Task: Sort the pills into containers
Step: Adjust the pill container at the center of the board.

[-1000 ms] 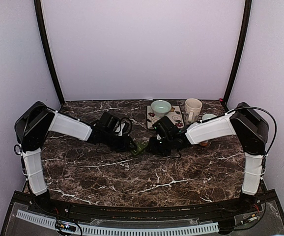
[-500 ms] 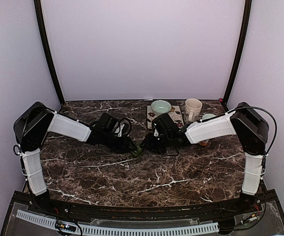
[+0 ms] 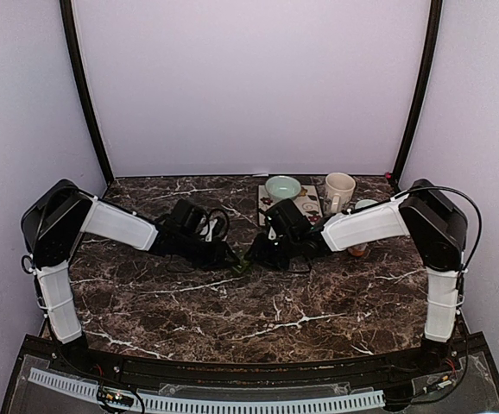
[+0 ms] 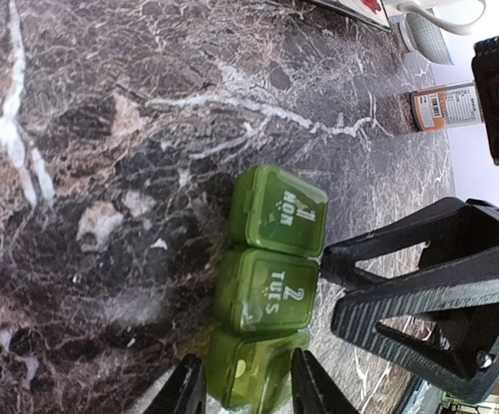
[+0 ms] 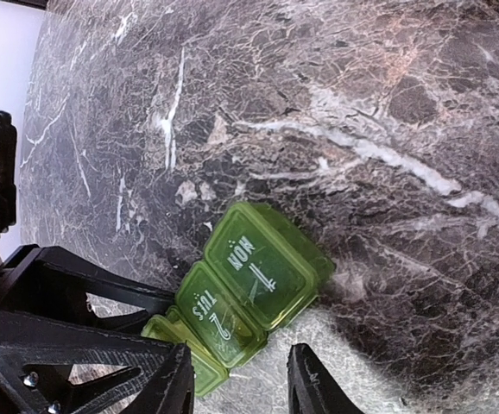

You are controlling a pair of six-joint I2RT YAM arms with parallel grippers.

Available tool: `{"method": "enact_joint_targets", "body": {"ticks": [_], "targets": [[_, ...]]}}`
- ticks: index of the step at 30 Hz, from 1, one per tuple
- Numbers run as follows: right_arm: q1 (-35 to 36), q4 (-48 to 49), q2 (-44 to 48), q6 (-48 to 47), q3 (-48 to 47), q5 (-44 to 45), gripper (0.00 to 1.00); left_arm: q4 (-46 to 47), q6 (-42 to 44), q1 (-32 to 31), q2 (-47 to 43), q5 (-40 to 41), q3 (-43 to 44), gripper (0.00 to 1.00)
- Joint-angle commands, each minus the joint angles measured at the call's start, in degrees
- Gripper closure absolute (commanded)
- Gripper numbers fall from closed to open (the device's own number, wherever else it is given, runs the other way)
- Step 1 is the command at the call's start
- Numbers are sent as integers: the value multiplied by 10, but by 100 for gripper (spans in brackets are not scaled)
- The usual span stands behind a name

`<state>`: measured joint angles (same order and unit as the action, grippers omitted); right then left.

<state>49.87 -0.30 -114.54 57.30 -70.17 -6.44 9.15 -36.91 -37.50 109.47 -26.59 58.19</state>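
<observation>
The pill box (image 4: pixel 271 259) is a green row of square compartments; the lids marked MON 1 and TUES 2 are closed. It lies on the marble between both arms (image 3: pixel 242 262). My left gripper (image 4: pixel 245 392) is closed around its third compartment, where one pale pill (image 4: pixel 240 367) shows through. My right gripper (image 5: pixel 241 388) is open right at the edge of the box (image 5: pixel 254 276), its fingers apart. In the top view the left gripper (image 3: pixel 229 257) and right gripper (image 3: pixel 261 252) face each other across the box. No other pills show.
An amber white-capped bottle (image 3: pixel 359 250) stands behind the right arm and also shows in the left wrist view (image 4: pixel 444 105). A pale green bowl (image 3: pixel 282 186) on a patterned mat (image 3: pixel 269 208) and a cream mug (image 3: pixel 339 191) stand at the back.
My right gripper has moved left, up to the pill box. The left gripper and the box have stayed almost still.
</observation>
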Motion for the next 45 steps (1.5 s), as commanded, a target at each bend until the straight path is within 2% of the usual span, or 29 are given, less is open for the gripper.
{"method": "enact_joint_targets", "body": {"ticks": [1, 13, 27, 36, 45], "targets": [[0, 7, -4, 4, -8, -1, 62, 5, -3, 1, -33, -9, -15, 65], [-1, 10, -28, 8, -26, -13, 63, 34, -12, 5, -33, -23, -37, 65], [-7, 3, -48, 9, -39, -21, 70, 52, -16, 15, -20, -36, -45, 67], [-17, 15, -62, 19, -30, -48, 72, 57, -18, 19, -14, -39, -50, 60], [-19, 10, -67, 15, -33, -57, 73, 66, -21, 19, 4, -51, -41, 60]]}}
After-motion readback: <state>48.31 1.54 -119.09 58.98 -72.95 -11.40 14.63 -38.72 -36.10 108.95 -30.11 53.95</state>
